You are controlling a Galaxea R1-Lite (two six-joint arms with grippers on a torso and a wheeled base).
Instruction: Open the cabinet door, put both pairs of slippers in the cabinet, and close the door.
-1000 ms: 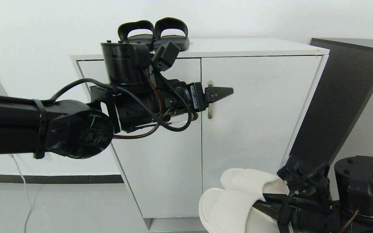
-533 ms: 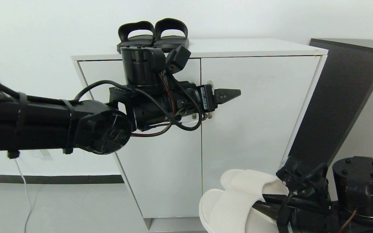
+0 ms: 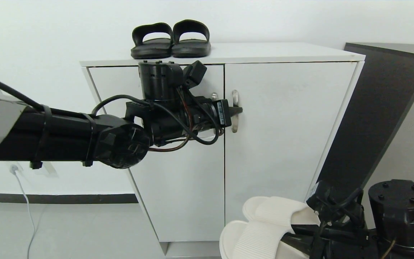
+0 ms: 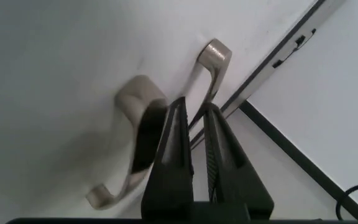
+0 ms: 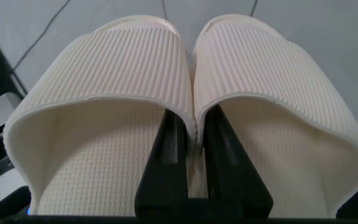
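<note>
A white two-door cabinet [image 3: 282,144] stands with both doors closed. A pair of black slippers [image 3: 171,39] rests on its top. My left gripper [image 3: 238,110] is shut, its tips against the right door's metal handle [image 3: 234,97]. In the left wrist view the narrow fingers [image 4: 178,134] lie beside that handle [image 4: 135,99], with the left door's handle [image 4: 215,55] nearer the camera. Low at the right, my right gripper [image 3: 288,227] is shut on a pair of white slippers [image 3: 264,223]. It pinches their touching inner walls [image 5: 194,124].
A dark grey slanted panel [image 3: 372,108] stands close to the cabinet's right side. A white cable [image 3: 27,216] hangs down the wall to the floor at the left. The floor in front of the cabinet's left half is bare.
The left arm moved right and down along the doors. Its tips, which pointed past the handle over the right door, now sit at the handle. The right gripper with the white slippers sank slightly.
</note>
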